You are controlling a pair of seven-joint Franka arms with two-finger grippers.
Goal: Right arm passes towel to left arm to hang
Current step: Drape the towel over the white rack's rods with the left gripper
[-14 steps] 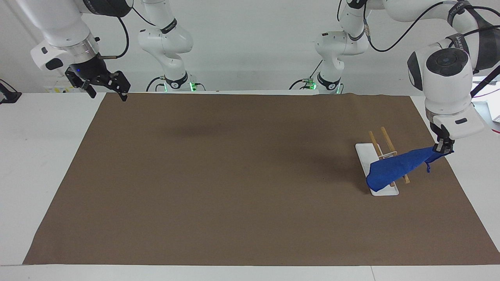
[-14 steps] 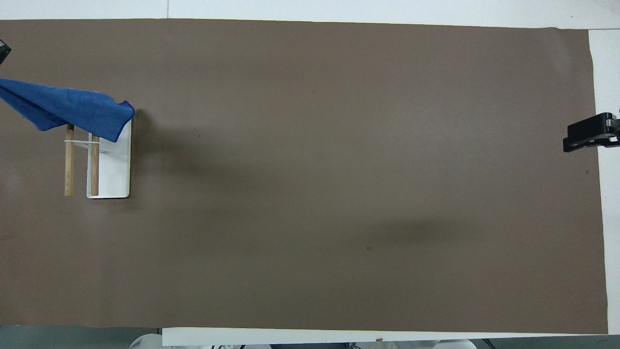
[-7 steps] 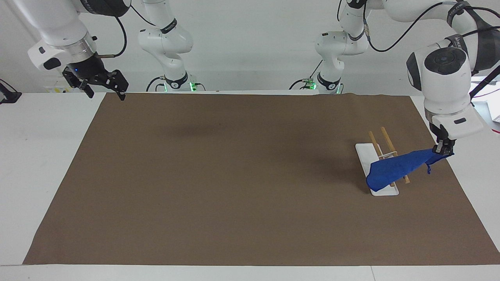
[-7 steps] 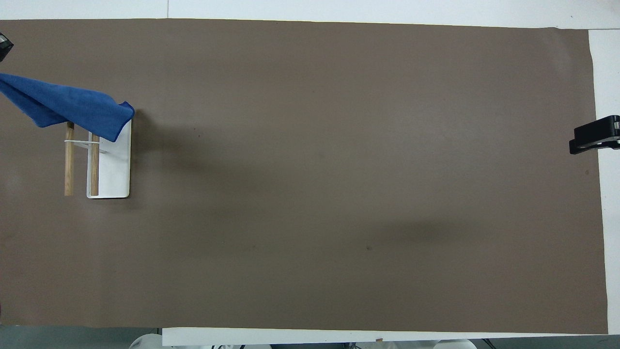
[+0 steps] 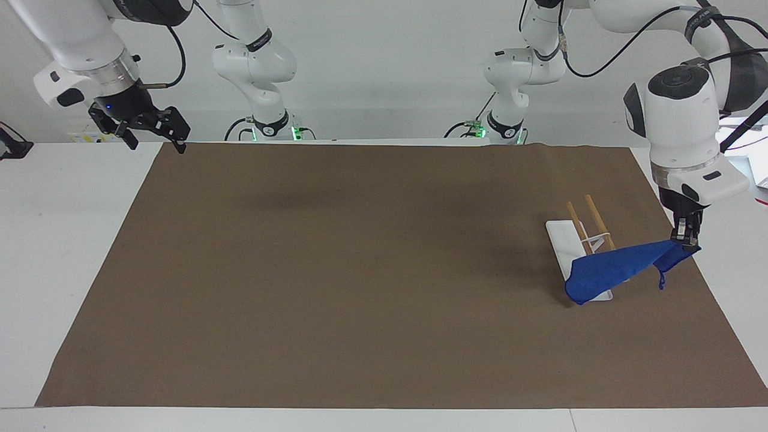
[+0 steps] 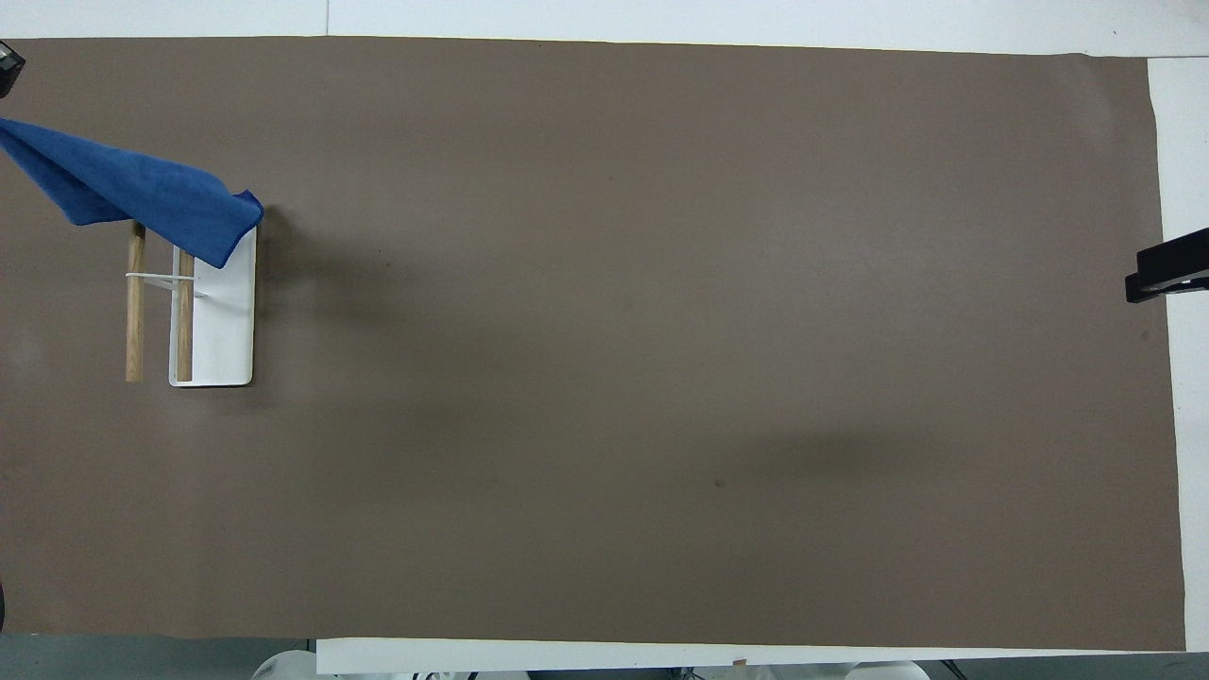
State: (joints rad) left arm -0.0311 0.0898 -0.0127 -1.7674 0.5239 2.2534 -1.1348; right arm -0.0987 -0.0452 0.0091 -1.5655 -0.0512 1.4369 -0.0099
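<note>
A brown mat [image 5: 360,270] is seen spread over the white table [image 5: 60,240], covering most of it. The right gripper [image 5: 150,129] is held raised by the middle of the mat's edge at the right arm's end of the table; its fingers are spread apart and nothing is held between them. In the overhead view only the tip of the right gripper [image 6: 1166,272] is shown, at the mat's border. The right arm [image 5: 78,54] is noted to be waiting, well apart from the work. At the left arm's end of the table, a small rack [image 5: 585,240] is found standing on the mat, made up of a white base plate [image 6: 227,331] and two wooden rails [image 6: 136,312] joined by a thin white crosspiece. The towel [image 5: 618,267] is seen draped over the part of the rails farther from the robots, its free end hanging down over the base plate's end farther from the robots. Its other corner is clamped in the left gripper [image 5: 686,239], whose fingers are closed on the cloth just above the mat's edge, beside the rack. A loose thread [image 5: 661,281] is observed dangling below the clamped corner. The left arm [image 5: 684,132] is recorded as pointing down at a slant.
</note>
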